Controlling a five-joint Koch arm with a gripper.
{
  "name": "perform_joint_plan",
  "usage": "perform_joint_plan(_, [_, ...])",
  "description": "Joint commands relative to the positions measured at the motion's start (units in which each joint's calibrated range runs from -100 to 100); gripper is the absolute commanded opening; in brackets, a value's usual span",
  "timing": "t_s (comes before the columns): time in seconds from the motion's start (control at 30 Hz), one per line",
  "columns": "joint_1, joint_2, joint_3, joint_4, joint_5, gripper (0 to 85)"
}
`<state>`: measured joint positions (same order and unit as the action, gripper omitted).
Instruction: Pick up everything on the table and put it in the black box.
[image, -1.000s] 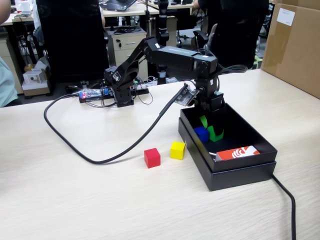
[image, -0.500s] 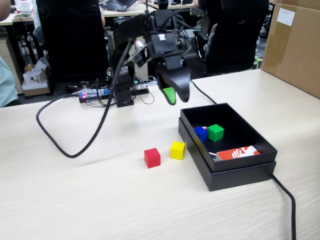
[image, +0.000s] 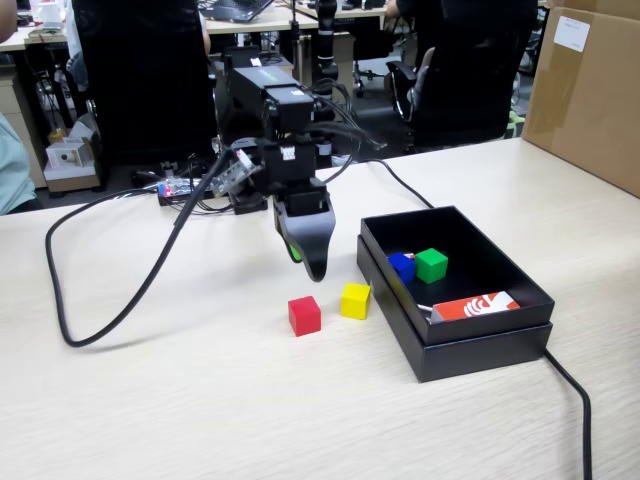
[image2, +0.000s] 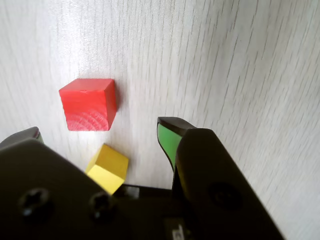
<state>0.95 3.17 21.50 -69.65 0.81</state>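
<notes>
We're mid-task w/ two cubes left: red cube (image2: 88, 104) lies ahead of the released, empty jaws, toward the left tip in the wrist view, yellow cube (image2: 108, 167) nearer, between them. Blue cube (image: 402, 266) & green cube (image: 432, 264) already sit in the black box (image: 480, 335). Next we'd judge: drop the gripper (image: 306, 262) straight over one cube on the table (image: 150, 400) & square the tips to its flat faces; cubes have no long axis, red's sides run nearly square to the jaws.

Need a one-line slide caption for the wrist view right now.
Open gripper with green-padded black jaws above beige wood-grain table, small red cube and small yellow cube between them.
</notes>
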Motion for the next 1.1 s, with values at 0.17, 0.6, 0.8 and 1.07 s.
perform_joint_plan(0.17, [-0.8, 7.7, 9.7, 0.5, -0.3, 46.3])
perform_joint_plan(0.6, [-1.5, 18.7, 19.4, 0.5, 0.3, 19.5])
perform_joint_plan(0.8, [-1.6, 13.2, 18.6, 0.5, 0.5, 5.7])
perform_joint_plan(1.07, [3.1, -8.9, 16.9, 0.5, 0.8, 5.9])
